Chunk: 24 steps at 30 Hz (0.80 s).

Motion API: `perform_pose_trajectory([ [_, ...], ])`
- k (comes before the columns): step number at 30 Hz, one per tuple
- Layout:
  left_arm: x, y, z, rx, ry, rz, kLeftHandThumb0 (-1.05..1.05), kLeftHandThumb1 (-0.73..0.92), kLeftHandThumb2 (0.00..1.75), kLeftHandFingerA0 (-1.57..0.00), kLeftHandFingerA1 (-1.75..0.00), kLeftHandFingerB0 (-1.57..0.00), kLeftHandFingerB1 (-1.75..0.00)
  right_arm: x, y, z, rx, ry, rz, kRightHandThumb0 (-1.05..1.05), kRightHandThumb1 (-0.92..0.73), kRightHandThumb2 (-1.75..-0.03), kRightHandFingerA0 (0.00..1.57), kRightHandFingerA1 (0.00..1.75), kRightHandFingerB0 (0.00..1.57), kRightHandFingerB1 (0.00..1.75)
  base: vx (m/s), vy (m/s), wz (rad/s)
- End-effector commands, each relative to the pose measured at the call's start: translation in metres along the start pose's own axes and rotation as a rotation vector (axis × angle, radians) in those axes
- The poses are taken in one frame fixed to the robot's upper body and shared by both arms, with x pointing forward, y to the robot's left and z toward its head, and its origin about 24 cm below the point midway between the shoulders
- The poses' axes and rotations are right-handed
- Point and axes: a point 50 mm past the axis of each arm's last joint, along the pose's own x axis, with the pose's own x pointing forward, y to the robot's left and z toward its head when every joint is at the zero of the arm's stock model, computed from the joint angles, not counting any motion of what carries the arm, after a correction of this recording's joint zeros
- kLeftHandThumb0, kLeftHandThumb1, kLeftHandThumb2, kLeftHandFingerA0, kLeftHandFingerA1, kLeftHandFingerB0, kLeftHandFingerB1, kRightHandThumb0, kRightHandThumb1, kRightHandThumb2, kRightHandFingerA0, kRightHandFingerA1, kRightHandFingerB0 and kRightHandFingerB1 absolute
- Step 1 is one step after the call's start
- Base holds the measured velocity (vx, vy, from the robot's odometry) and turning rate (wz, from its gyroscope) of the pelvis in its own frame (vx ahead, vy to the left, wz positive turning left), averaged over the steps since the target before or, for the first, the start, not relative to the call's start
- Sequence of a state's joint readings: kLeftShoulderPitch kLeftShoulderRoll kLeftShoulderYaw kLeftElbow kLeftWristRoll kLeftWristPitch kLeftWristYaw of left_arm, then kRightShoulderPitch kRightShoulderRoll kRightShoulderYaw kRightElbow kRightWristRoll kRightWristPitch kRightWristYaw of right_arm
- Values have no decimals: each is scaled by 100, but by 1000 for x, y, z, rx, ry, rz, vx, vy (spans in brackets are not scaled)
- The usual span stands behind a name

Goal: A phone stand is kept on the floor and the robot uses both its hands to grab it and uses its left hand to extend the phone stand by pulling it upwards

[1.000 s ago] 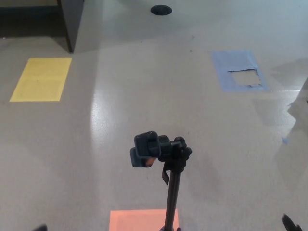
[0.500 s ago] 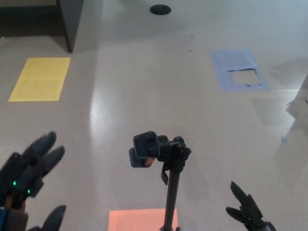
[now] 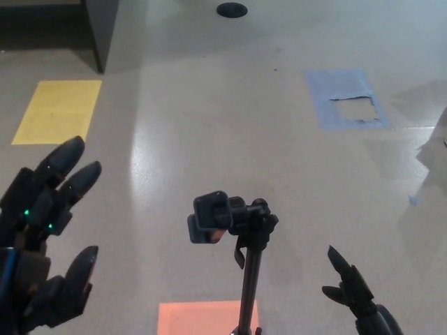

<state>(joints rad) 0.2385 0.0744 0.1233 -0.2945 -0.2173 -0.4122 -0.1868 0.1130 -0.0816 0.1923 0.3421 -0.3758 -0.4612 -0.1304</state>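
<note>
Phone stand [image 3: 246, 265] upright on the floor [image 3: 209, 139] at near centre, over an orange patch [image 3: 199, 317]. Left hand [image 3: 42, 244] and right hand [image 3: 353, 289] flank it, fingers spread, untouching. Farther: yellow patch [image 3: 56, 112] left, blue patch [image 3: 346, 98] right.

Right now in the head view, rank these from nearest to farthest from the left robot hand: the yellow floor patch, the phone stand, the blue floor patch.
Measured from the left robot hand:
1. Yellow floor patch, straight ahead of it on the left.
2. Phone stand, toward the centre, standing over the orange patch.
3. Blue floor patch, far across on the right.
</note>
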Motion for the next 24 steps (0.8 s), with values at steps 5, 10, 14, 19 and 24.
perform_pose_trajectory([
  [5, 5, -5, -26, -36, 87, -11, -94, 84, 66, -23, -30, -18, -27, 11, -3, 8, 0, -20, -18, -105, -50, -97, 1, 54, 0, 38, 0, 0, 0],
  [10, 8, -11, -32, -36, 91, 3, -92, 64, 106, -18, -43, -11, -38, 16, -6, 8, 8, -25, -32, -105, -50, -96, 1, 55, 0, 37, 0, 0, 0],
  [14, 2, -34, -41, -81, 129, 7, -97, 82, 66, -30, -31, -27, -29, 25, -8, -3, 33, 5, -102, -105, -66, -61, 0, 83, 0, 30, 0, 0, 0],
  [19, -1, -45, -44, 7, 140, -94, -99, 84, 67, -30, -31, -27, -29, 30, -10, -7, 50, 18, -122, -105, -66, -62, 0, 86, 0, 32, 0, 0, 0],
  [24, 10, -48, -47, 70, 139, -156, -98, 81, 66, -30, -31, -28, -29, 35, -8, -6, 49, 17, -143, -105, -66, -64, 4, 90, 0, 29, 0, 0, 0],
])
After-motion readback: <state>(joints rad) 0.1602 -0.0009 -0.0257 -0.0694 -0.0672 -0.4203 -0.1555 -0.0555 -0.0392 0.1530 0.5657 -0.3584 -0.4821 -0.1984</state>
